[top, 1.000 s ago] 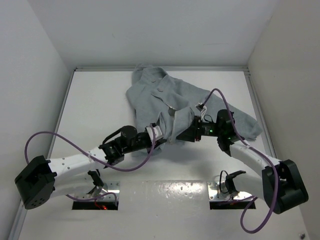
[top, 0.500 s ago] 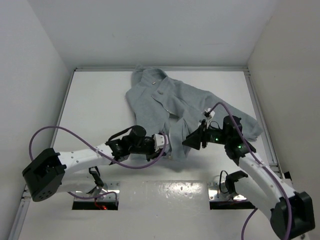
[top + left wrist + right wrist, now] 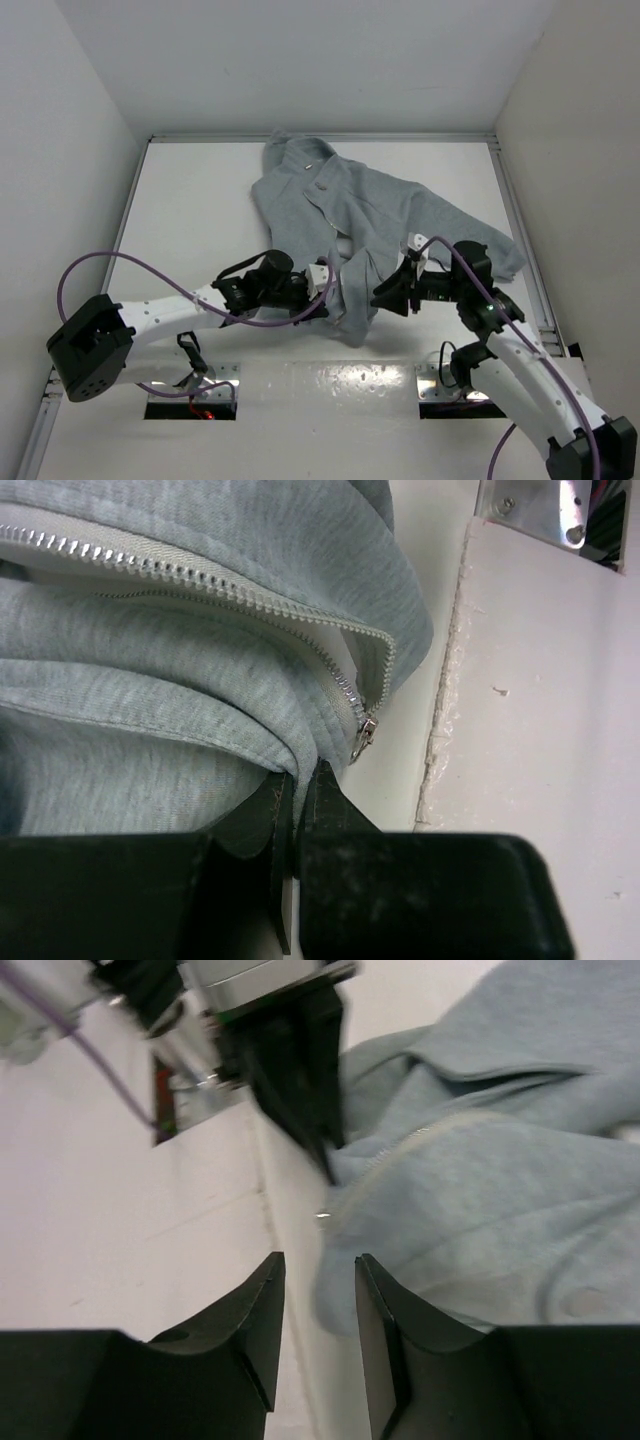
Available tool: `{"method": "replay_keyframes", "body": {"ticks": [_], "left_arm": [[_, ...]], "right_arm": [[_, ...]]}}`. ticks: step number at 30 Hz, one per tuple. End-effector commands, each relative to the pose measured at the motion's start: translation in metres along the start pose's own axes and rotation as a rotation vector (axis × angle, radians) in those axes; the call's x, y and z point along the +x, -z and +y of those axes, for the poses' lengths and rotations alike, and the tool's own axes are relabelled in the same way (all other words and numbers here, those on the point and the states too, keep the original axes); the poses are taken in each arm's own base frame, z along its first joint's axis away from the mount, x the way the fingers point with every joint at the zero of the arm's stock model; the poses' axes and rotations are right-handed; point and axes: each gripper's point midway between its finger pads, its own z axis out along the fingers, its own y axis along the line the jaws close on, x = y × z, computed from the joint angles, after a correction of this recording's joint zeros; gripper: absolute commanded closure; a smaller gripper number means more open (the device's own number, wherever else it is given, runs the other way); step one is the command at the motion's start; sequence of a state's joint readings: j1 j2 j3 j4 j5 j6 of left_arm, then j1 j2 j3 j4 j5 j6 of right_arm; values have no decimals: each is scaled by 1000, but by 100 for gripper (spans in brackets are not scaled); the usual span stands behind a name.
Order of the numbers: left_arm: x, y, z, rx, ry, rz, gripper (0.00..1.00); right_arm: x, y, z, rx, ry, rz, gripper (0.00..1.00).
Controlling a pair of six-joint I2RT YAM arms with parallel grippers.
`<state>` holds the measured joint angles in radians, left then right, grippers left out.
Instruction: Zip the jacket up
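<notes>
The light grey fleece jacket (image 3: pixel 385 205) lies spread on the white table, collar at the far side and bottom hem toward me. My left gripper (image 3: pixel 328 283) is shut on the hem edge beside the zipper; in the left wrist view (image 3: pixel 298 785) the fabric (image 3: pixel 150 680) is pinched between the jaws. The small metal zipper pull (image 3: pixel 363 737) hangs just above them, at the bottom of the open line of teeth. My right gripper (image 3: pixel 378 295) is open and empty just right of the hem. In the right wrist view (image 3: pixel 318 1270) the jacket (image 3: pixel 500 1190) lies beyond its fingers, and the pull (image 3: pixel 322 1217) shows just ahead.
White walls close in the table on the left, far and right sides. Metal mounting plates (image 3: pixel 190 385) (image 3: pixel 465 385) sit at the near edge by the arm bases. Purple cables loop off both arms. A table seam (image 3: pixel 445 730) runs close to the hem.
Both grippers have moved toward the near edge. The left gripper has dragged the jacket's hem with it, stretching the front. The right gripper has drawn back to just right of the hem.
</notes>
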<state>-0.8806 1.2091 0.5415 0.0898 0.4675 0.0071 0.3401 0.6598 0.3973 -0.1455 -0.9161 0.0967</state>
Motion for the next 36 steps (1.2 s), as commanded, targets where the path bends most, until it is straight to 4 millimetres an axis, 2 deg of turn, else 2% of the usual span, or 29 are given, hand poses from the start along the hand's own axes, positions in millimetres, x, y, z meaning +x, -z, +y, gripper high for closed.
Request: {"method": "replay_keyframes", "body": {"ticks": [1,2,3,5,6,7,8,9,10,11,12,13,14,15,16,17,18,19,21,22,24,26,29,32,34,35,36], "left_arm": [[-15,1,-5,25,81,-33,100],[-17,0,-5,25,87,-41,100],[-21,1,-1,15,95,-58,100],[-22,-1,-2,16,123,-61,100],[-24,-1,-2,16,128,-70,100],[-24,-1,-2,17,138,-70,100],[-22,-1,2,7,164,-65,100],[-22,0,3,8,178,-67,100],[-22,0,3,8,178,-67,100],[-26,0,5,15,194,-72,100],[-24,1,6,18,204,-65,100],[-27,0,6,19,217,-67,100],[-27,1,8,20,221,-69,100],[-27,2,11,10,240,-72,100],[-30,2,9,20,251,-82,100],[-34,3,13,13,260,-98,100],[-37,4,16,5,273,-110,100],[-39,4,16,5,276,-120,100],[-40,4,19,-1,295,-134,100],[-42,4,19,0,299,-141,100],[-42,4,18,1,313,-142,100],[-44,4,20,-8,324,-150,100],[-47,5,22,-14,346,-161,100],[-49,7,22,-14,341,-169,100],[-52,7,22,-12,344,-178,100],[-52,7,22,-12,344,-178,100],[-54,7,22,-11,350,-186,100]], "right_arm": [[-3,-3,44,-187,-55,7,66],[0,-6,47,-189,-46,4,66],[7,-12,58,-208,-20,25,66],[27,-18,52,-149,7,55,70],[53,-21,48,-100,113,148,71],[63,-21,54,-140,165,175,71],[75,-22,24,-1,297,212,71],[88,-25,30,-44,444,241,71],[86,-28,25,-19,515,233,71],[87,-27,10,52,619,263,73],[91,-29,10,46,643,267,73],[88,-30,11,55,604,259,73],[92,-31,28,-39,566,252,73],[85,-33,39,-84,536,237,72],[84,-34,65,-184,409,213,72],[81,-39,68,-182,363,190,70],[84,-42,58,-114,316,193,69],[80,-48,61,-83,180,169,69],[84,-53,54,-38,98,164,61],[68,-62,56,-39,70,91,61],[66,-71,54,-21,-13,101,61],[53,-79,57,-20,-84,61,61],[58,-84,48,24,-122,81,65],[65,-86,43,57,-147,119,65],[67,-85,30,145,-182,107,57],[77,-82,24,179,-213,120,55],[74,-81,15,233,-220,94,53]]}}
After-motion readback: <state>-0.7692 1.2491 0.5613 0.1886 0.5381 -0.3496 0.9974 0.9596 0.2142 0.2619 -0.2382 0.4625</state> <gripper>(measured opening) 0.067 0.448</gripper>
